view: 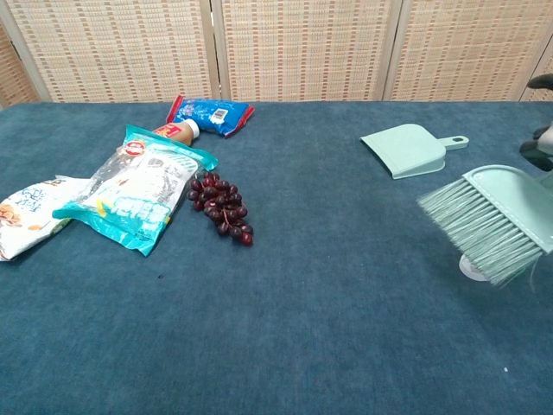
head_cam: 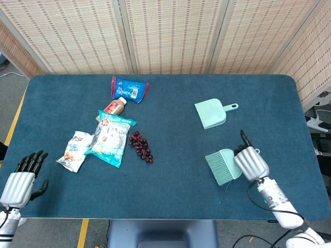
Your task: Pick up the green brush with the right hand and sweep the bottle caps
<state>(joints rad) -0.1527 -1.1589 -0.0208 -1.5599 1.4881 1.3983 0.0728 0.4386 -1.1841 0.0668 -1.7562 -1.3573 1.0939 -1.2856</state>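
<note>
From the head view, the right hand point(head_cam: 251, 161) sits at about four o'clock on the blue table point(head_cam: 170, 196), its fingers wrapped on the handle end of the green brush point(head_cam: 222, 166), whose bristles fan out toward nine o'clock. Just up from it, near two o'clock, lies the mint dustpan point(head_cam: 211, 113), apart from the brush. The left hand point(head_cam: 23, 178) hangs at the eight o'clock corner, fingers apart, holding nothing. Left of centre I see a cluster: a blue packet point(head_cam: 129, 89) at eleven o'clock, a small bottle point(head_cam: 114, 108) below it, a teal snack bag point(head_cam: 110, 137) touching a white snack bag point(head_cam: 76, 150), and a bunch of dark grapes point(head_cam: 141, 146) just beside the teal bag.

From the chest view, the brush point(view: 492, 220) fills the three o'clock edge, lifted and tilted, bristles pointing down-left. Something small and pale point(view: 473, 267) shows under the bristles; I cannot tell what it is. The dustpan point(view: 408, 150) sits at one o'clock. Only a dark sliver at the right frame edge shows there, too little to read.
</note>
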